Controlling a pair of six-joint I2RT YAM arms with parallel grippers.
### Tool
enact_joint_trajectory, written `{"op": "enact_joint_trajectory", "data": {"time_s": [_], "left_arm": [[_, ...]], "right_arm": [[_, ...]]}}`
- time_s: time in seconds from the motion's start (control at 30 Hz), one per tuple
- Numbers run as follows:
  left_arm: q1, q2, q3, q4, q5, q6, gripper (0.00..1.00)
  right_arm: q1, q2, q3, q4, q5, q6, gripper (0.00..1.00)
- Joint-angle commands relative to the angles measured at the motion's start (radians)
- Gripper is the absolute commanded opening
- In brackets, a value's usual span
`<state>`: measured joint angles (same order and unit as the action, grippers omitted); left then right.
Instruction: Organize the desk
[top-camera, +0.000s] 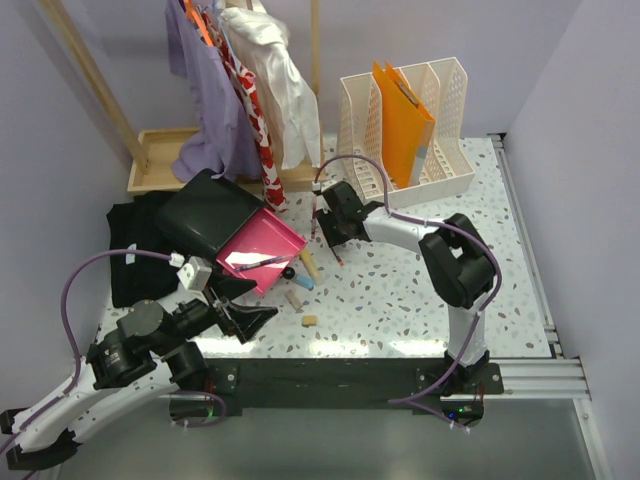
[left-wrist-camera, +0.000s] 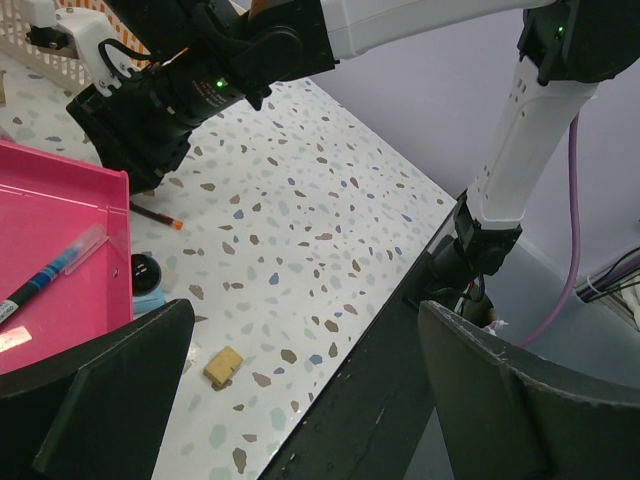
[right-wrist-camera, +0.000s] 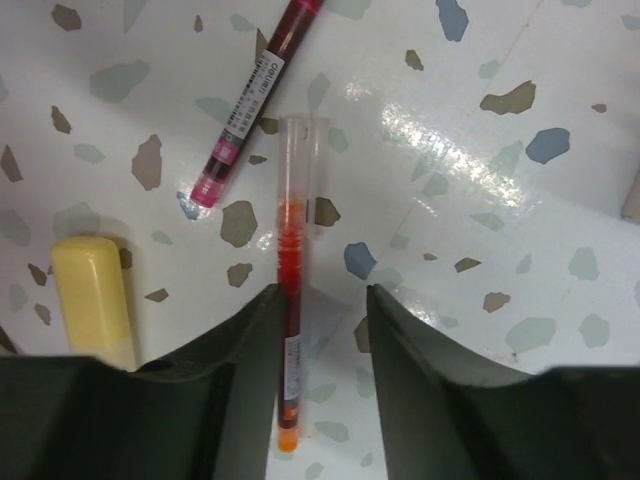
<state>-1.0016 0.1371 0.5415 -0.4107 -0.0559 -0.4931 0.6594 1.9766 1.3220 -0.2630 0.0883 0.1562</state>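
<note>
Down near the middle of the white speckled terrazzo worktop (top-camera: 420, 300), which stretched from its black near edge to the far wall, the right gripper (top-camera: 325, 225) hung low with its jaws spread. In the right wrist view, a slim orange-red pen with a clear cap (right-wrist-camera: 291, 280) lay on the worktop between those jaws, close against one finger and apart from the other. Just beyond it lay a dark red pen with a printed label (right-wrist-camera: 250, 100), and beside it a pale yellow rounded stick (right-wrist-camera: 92, 295).

At the near left, the left gripper (top-camera: 250, 318) hovered over the front edge, its jaws spread wide and holding nothing. Ahead of it sat a shallow pink plastic tray (left-wrist-camera: 50, 240) with a blue and black pen (left-wrist-camera: 45, 275) inside. A small tan cube (left-wrist-camera: 224, 364) rested on the worktop near the tray.
</note>
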Motion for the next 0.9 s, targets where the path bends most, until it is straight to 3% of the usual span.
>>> {"op": "enact_joint_trajectory", "data": {"time_s": [0.0,0.27,0.33,0.47,0.57,0.63,0.77,0.87], "left_arm": [[0.004,0.001,-0.008,0.049,0.014,0.022,1.0],[0.006,0.002,-0.008,0.05,0.016,0.022,1.0],[0.006,0.002,-0.008,0.05,0.016,0.022,1.0],[0.006,0.001,-0.008,0.05,0.016,0.022,1.0],[0.008,0.001,-0.009,0.05,0.018,0.022,1.0],[0.008,0.001,-0.008,0.05,0.016,0.022,1.0],[0.008,-0.001,-0.009,0.052,0.016,0.022,1.0],[0.008,-0.001,-0.008,0.052,0.016,0.022,1.0]], "right_arm": [[0.0,0.034,0.014,-0.007,0.022,-0.018,0.33],[0.0,0.048,0.003,-0.016,0.068,-0.052,0.25],[0.0,0.056,0.005,-0.021,0.074,-0.06,0.25],[0.0,0.064,0.008,-0.03,0.074,-0.075,0.36],[0.0,0.07,0.013,-0.044,0.085,-0.086,0.35],[0.0,0.073,0.011,-0.048,0.09,-0.096,0.29],[-0.001,0.047,0.008,-0.065,0.087,-0.124,0.0],[-0.003,-0.025,-0.01,-0.068,0.059,-0.183,0.0]]}}
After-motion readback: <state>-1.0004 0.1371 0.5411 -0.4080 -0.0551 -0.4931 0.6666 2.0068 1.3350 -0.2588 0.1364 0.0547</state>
